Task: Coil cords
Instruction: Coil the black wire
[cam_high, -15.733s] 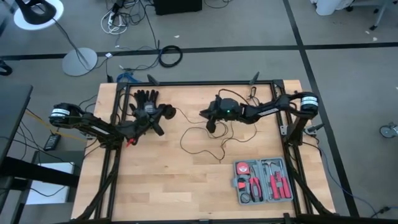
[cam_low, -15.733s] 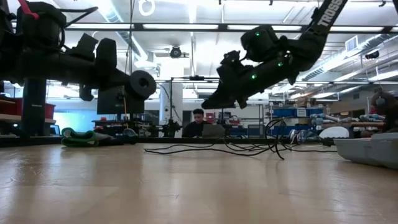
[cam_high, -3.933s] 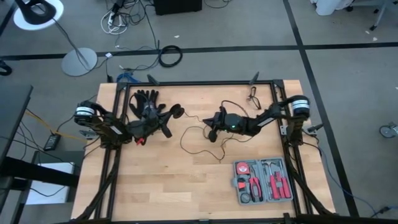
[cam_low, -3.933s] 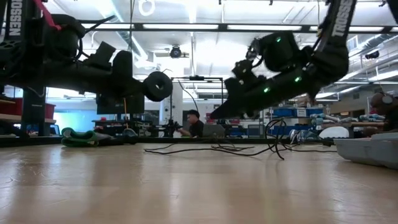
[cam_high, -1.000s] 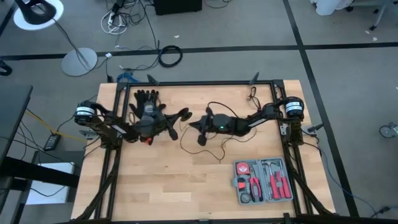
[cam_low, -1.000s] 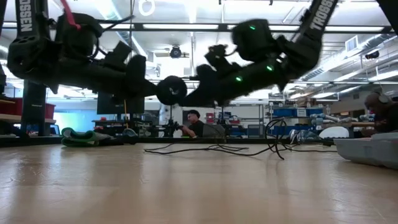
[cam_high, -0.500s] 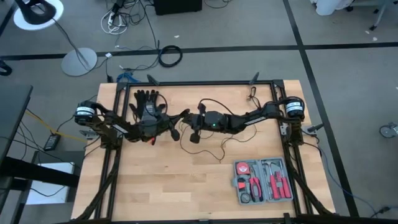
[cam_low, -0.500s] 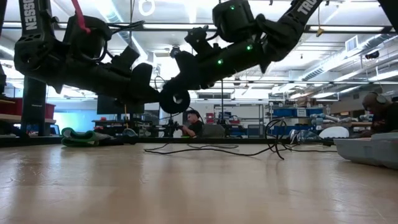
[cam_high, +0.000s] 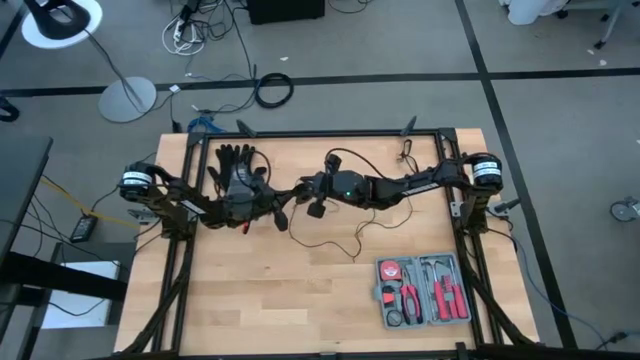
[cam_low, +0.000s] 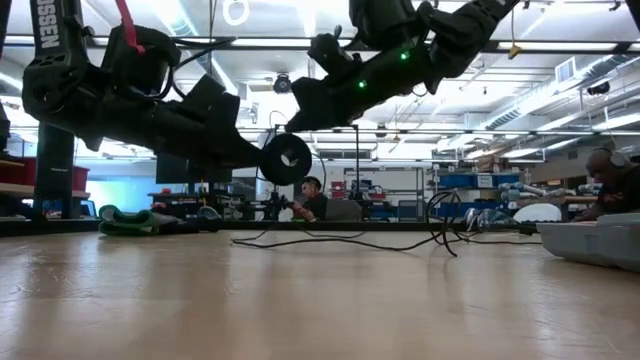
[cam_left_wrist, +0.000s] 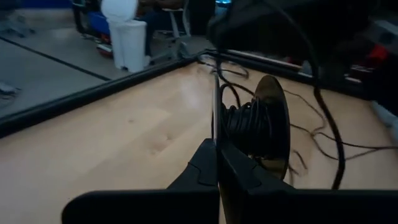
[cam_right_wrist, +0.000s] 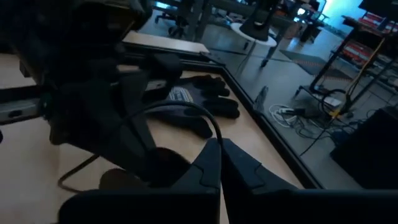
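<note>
The cord is a thin black wire. Part of it is wound on a small round black disc spool, which is lifted above the table left of centre. Slack wire lies on the wood, and a loop arches over the right arm. My left gripper is shut on the spool. My right gripper is shut on the wire, close above the spool and higher than it in the low view. My left gripper pinches the rim of the spool's near thin flange between its two fingers, coming about level from the table's left. The spool is lifted clear of the table with its discs on edge. My right gripper pinches a single strand of the wire at its shut fingertips, reaching from the table's right and tilted slightly down. The strand arcs slack from the fingers toward the spool, clear of the table.
A black glove lies at the far left of the table behind the left gripper. An open grey tool case sits at the near right. A black frame rims the table. A person sits far behind the table.
My right gripper has risen and gone toward the table's left until it stands over the spool, rolling its wrist and carrying the wire with it. The wire's loop now arches higher. My left gripper has gone toward the table's right and come lower with the spool, tilting a little.
</note>
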